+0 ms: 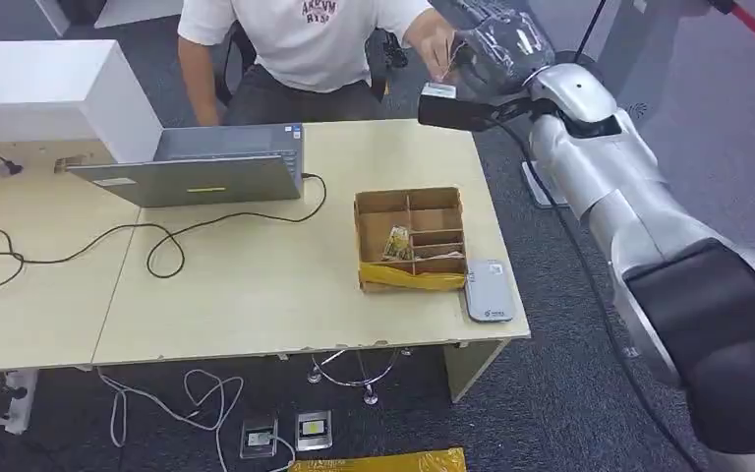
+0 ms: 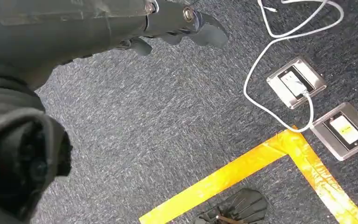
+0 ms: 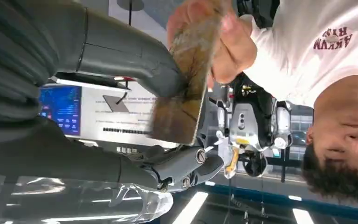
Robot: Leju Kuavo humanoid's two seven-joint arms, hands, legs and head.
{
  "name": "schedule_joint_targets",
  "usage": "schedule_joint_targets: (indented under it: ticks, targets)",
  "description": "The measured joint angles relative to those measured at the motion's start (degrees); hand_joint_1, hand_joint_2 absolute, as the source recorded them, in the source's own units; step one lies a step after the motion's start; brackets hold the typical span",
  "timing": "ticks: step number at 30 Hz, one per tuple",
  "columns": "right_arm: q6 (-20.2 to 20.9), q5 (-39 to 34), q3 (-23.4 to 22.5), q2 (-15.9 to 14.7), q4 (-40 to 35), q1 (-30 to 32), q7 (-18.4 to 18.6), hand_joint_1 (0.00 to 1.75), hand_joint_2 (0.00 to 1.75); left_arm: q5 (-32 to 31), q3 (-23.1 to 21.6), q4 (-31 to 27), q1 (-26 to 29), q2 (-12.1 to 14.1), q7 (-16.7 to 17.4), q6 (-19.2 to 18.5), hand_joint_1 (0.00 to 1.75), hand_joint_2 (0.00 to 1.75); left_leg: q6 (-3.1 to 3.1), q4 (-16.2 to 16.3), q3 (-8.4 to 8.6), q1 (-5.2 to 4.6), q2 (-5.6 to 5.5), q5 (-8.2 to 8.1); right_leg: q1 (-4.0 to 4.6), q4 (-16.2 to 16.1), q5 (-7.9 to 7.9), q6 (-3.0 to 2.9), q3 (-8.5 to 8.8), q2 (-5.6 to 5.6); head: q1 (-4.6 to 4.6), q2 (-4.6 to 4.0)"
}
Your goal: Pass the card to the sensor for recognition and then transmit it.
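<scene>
My right arm reaches over the table's far right corner toward a seated person in a white shirt (image 1: pixel 305 39). There my right hand (image 1: pixel 487 49) meets the person's hand (image 1: pixel 435 44). In the right wrist view the brownish card (image 3: pixel 182 93) is blurred. It stands across the gap between my thumb (image 3: pixel 135 60) and my dark fingers (image 3: pixel 189 163). The person's hand (image 3: pixel 228 46) pinches its far end, and my fingers lie apart from its near edge. The grey card sensor (image 1: pixel 489 290) lies flat at the table's right front. My left hand (image 2: pixel 177 23) hangs over the carpet, holding nothing.
A cardboard divider box (image 1: pixel 433 211) with another card (image 1: pixel 398 243) in it stands beside the sensor. A laptop (image 1: pixel 197 167) and black cables (image 1: pixel 157 241) lie further left on the table (image 1: pixel 256 305). Floor sockets (image 2: pixel 296 81), white cable and yellow tape (image 2: pixel 242 168) show below.
</scene>
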Motion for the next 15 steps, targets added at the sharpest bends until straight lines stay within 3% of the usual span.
schedule_joint_targets:
  ticks: [15]
  targets:
    - [0.37,-2.17,0.76,-0.04,0.0,0.14,-0.33,1.75,1.75,1.07,0.0,0.0,0.67,-0.28,-0.63,1.55,0.0,0.0,0.0,0.0,0.02,0.0,0.05,0.0,0.0,-0.01,0.0,0.0,-0.04,0.04,-0.02,0.0]
